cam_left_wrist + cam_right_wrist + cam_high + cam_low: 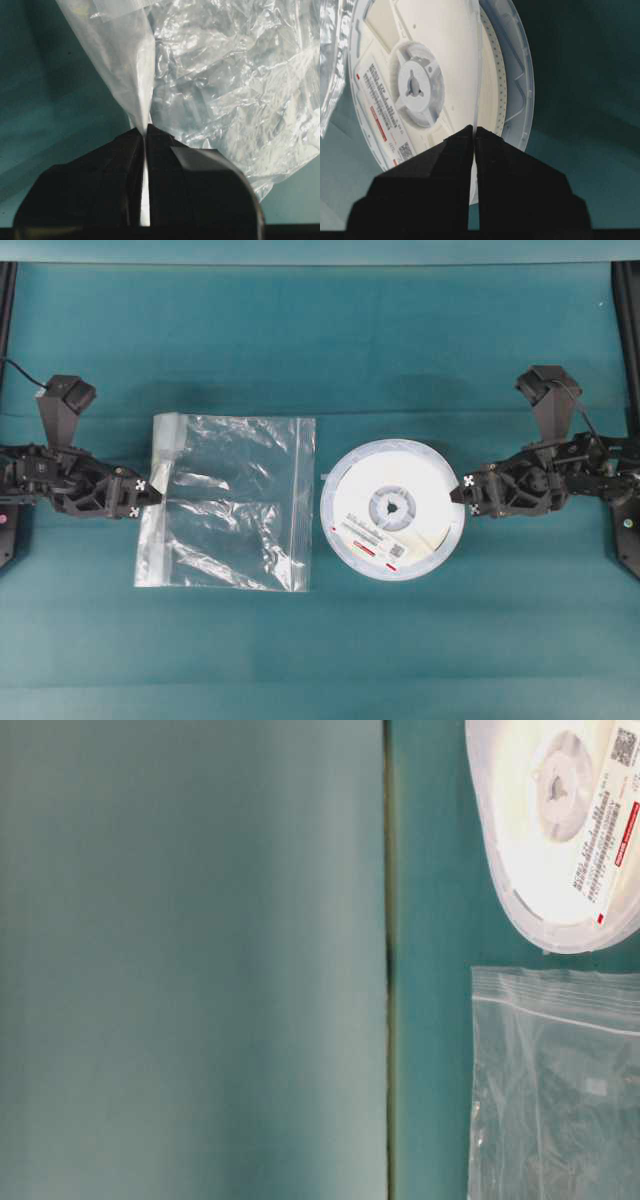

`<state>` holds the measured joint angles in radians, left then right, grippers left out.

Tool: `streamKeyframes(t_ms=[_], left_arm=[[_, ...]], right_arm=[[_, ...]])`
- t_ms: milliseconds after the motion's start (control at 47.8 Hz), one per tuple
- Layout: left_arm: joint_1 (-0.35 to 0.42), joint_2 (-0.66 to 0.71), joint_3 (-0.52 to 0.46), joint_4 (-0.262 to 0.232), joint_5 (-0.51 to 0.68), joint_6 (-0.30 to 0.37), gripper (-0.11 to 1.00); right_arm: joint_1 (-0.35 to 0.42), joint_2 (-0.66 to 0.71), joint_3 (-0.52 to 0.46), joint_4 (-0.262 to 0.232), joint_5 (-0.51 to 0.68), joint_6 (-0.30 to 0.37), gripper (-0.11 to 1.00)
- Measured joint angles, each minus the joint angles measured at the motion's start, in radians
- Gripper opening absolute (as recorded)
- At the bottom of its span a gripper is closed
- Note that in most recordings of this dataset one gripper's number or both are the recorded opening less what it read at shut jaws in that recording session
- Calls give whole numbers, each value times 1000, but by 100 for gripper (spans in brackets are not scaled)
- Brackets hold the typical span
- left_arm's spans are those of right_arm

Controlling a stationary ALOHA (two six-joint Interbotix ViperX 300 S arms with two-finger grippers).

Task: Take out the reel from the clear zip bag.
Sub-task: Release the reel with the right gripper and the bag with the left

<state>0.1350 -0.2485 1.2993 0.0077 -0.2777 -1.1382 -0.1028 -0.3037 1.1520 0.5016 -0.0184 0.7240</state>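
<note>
- Overhead exterior view: the reel (393, 509) lies flat on the teal table (320, 640), fully outside the clear zip bag (232, 503) and just right of it. The left gripper (157, 494) has its jaws clamped on the bag's left edge. The right gripper (463, 490) has its jaws clamped on the reel's right rim.
- Table-level exterior view: the reel (560, 820) and the bag (555, 1090) sit beside each other with a narrow strip of table between them. The bag's zip strip runs along the edge facing the reel.
- Left wrist view: the black jaws are pressed together on a pinched fold of the crinkled bag (225, 85).
- Right wrist view: the jaws are closed on the thin upper flange of the reel (435, 85), whose label (382, 125) carries a red stripe.
</note>
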Motion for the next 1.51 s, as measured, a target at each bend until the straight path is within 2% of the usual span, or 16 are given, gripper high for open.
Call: streamKeyframes(t_ms=[817, 901, 984, 1194, 1257, 1508], left_arm=[[0, 0, -11, 0, 0, -2, 2], [2, 0, -12, 0, 0, -2, 2], [0, 0, -12, 0, 2, -2, 2], [0, 0, -14, 0, 0, 0, 2], [2, 0, -14, 0, 2, 0, 2], [0, 0, -18, 0, 2, 0, 2]], right_arm=[[-28, 28, -2, 0, 0, 2, 4], [-29, 40, -3, 0, 0, 0, 10], [-29, 51, -6, 0, 3, 2, 20], [-29, 67, -15, 0, 8, 5, 71], [-31, 67, -15, -2, 8, 6, 81], [-31, 67, -15, 0, 8, 6, 83]])
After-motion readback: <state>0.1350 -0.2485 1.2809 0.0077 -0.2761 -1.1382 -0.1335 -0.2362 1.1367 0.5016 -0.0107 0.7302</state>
